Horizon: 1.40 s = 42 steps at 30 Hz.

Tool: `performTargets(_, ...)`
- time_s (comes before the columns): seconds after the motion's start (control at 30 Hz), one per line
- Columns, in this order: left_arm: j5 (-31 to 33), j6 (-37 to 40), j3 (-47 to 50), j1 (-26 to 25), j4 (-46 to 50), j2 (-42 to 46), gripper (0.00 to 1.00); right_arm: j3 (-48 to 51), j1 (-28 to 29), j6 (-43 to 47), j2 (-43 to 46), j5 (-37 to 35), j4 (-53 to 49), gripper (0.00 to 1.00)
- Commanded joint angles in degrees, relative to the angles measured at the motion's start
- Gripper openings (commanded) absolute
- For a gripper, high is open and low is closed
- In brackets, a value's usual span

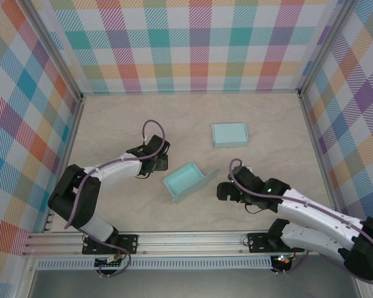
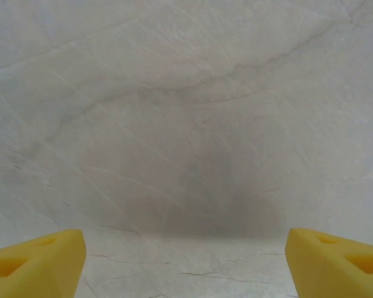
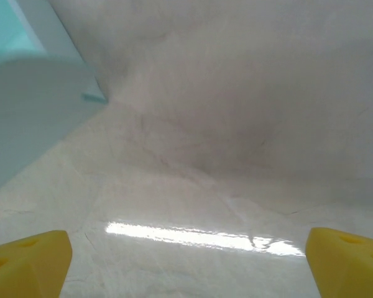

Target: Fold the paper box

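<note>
The teal paper box [image 1: 188, 180] lies near the table's middle as an open tray, with one flap sloping out to its right. In the right wrist view its pale wall [image 3: 25, 105] sits at the upper left. My left gripper [image 1: 156, 163] hovers just left of the box. Its yellow fingertips [image 2: 37, 261] stand wide apart over bare table, so this gripper [image 2: 186, 267] is open and empty. My right gripper [image 1: 224, 190] is just right of the flap, apart from it. It [image 3: 186, 267] is open too, with only table between its fingertips [image 3: 345, 261].
A second teal box [image 1: 229, 134], flat and closed, rests farther back and to the right. Checked walls enclose the marbled table [image 1: 118, 124] on three sides. A metal rail [image 1: 186, 239] runs along the near edge by the arm bases.
</note>
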<state>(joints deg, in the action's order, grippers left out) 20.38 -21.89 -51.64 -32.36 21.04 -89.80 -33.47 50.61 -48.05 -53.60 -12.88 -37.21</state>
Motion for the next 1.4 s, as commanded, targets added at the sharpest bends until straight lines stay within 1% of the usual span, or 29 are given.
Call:
performTargets(0.0,-4.0,-2.18,0.98,0.61,1.29,-0.63,0.8,5.04,-0.07,-8.47,-2.62,10.37,17.37,0.91)
performTargets(0.07,-5.3,-3.1,2.66,0.55,0.98,-0.25,0.78,6.94,-0.05,-9.81,-5.15,10.98,22.5,0.89)
performTargets(0.13,-6.19,-4.05,4.14,0.46,0.93,0.34,0.76,6.96,-0.07,-9.88,-7.29,10.15,24.33,0.86)
performTargets(0.27,-9.49,-6.23,7.65,-0.02,-0.3,2.39,0.71,5.68,-0.18,-8.57,-11.17,7.88,26.92,0.77)
performTargets(0.4,-13.0,-9.06,10.11,-1.79,-1.99,4.76,0.7,4.23,-1.7,-6.86,-15.4,7.43,30.05,0.75)
performTargets(0.43,-13.47,-9.92,10.47,-2.59,-2.27,5.29,0.69,3.94,-2.41,-6.42,-16.47,7.66,30.95,0.74)
performTargets(0.6,-12.94,-13.51,11.51,-7.13,-3.28,7.97,0.68,1.26,-7.91,-2.14,-21.16,11.1,34.25,0.72)
performTargets(0.7,-13.65,-15.89,11.69,-9.77,-4.67,8.5,0.68,-2.39,-11.25,1.48,-25.32,14.33,34.91,0.72)
performTargets(0.83,-13.95,-18.74,11.61,-13.62,-11.31,7.36,0.68,-7.24,-15.56,6.16,-31.1,17.73,34.9,0.72)
performTargets(0.97,-14.26,-20.19,9.52,-17.94,-18.23,2.64,0.68,-12.97,-22.75,10.12,-36.72,24.82,34.95,0.73)
performTargets(1.07,-11.89,-19.93,7.16,-21.69,-21.1,0.07,0.69,-17.29,-27.57,12.83,-38.63,27.94,31.1,0.78)
performTargets(1.13,-9.11,-19.47,7.26,-23.2,-22.3,1.0,0.68,-18.52,-30.0,14.49,-37.66,28.06,27.53,0.81)
performTargets(1.17,-7.34,-19.13,7.68,-23.41,-22.08,2.26,0.68,-18.64,-30.96,15.46,-36.52,26.78,25.32,0.82)
performTargets(1.27,-0.45,-17.37,9.32,-23.36,-19.72,7.68,0.68,-17.33,-32.43,17.27,-31.34,19.14,18.01,0.83)
performTargets(1.3,1.9,-16.3,9.6,-23.12,-18.11,9.71,0.67,-16.26,-32.67,17.29,-29.08,16.33,15.89,0.83)
performTargets(1.37,4.35,-14.12,9.36,-21.52,-15.26,12.46,0.67,-13.56,-32.86,16.47,-23.9,11.64,12.49,0.83)
